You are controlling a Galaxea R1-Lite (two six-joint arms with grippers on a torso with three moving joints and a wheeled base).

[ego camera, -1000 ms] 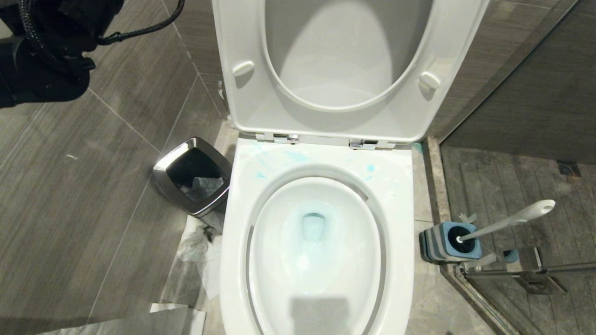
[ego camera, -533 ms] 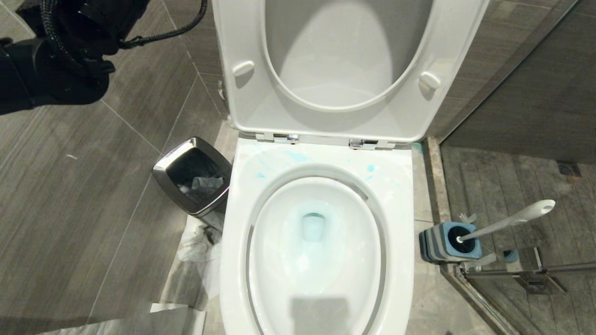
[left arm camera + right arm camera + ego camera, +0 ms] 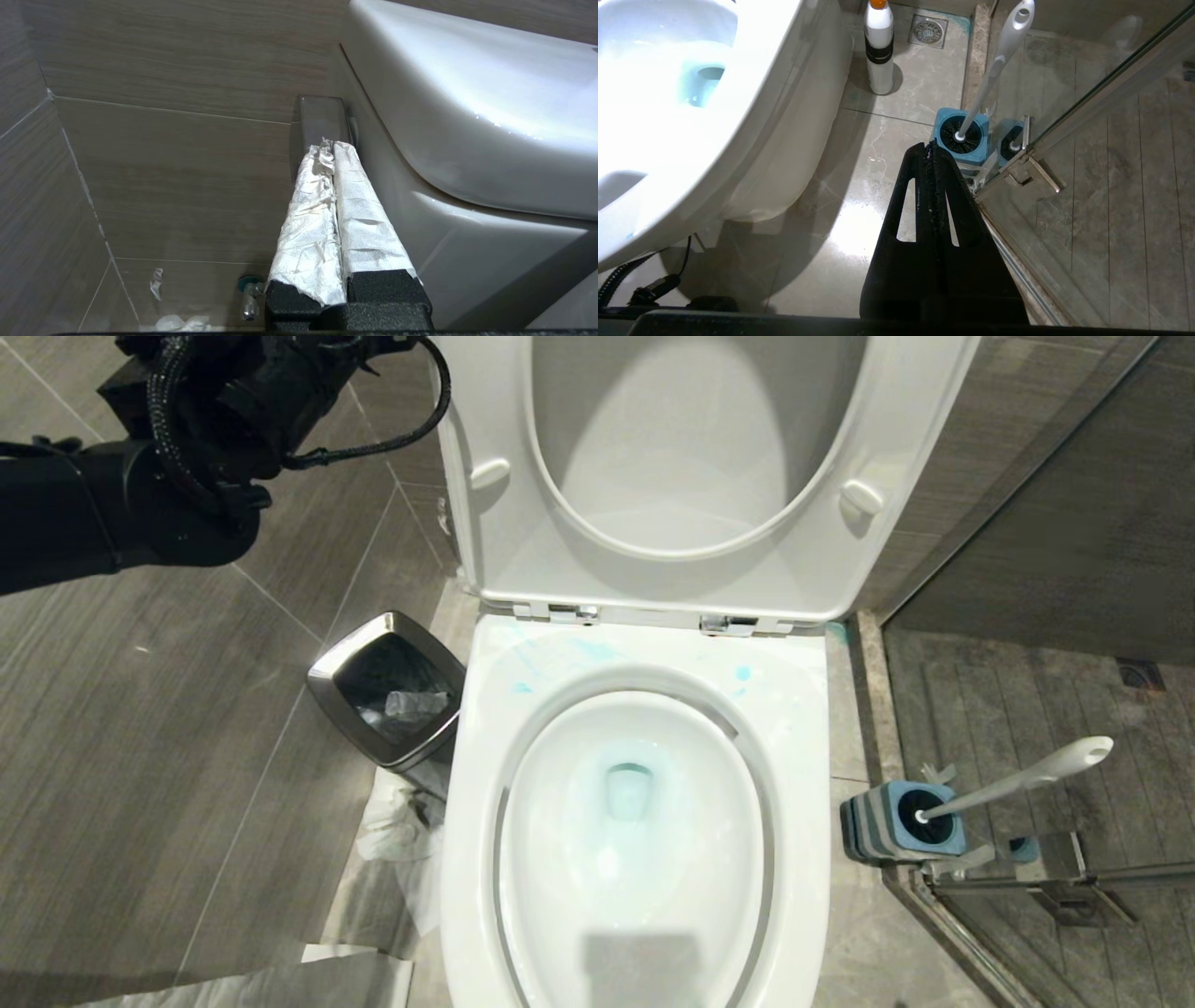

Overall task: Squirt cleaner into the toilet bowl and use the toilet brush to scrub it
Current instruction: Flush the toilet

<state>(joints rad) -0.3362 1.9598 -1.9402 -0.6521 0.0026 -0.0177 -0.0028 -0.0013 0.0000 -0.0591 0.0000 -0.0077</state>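
The toilet bowl (image 3: 635, 840) is sitting open with its seat and lid raised, and cleaner (image 3: 627, 793) is tinting the water pale blue and smearing the back rim. The toilet brush (image 3: 1018, 782) is leaning in its blue holder (image 3: 901, 821) on the floor just right of the bowl. The left gripper (image 3: 332, 147), fingers wrapped in white and pressed together holding nothing, is hanging beside the toilet's left flank near the flush lever (image 3: 322, 119). The right gripper (image 3: 930, 149), also closed and empty, is pointing toward the holder.
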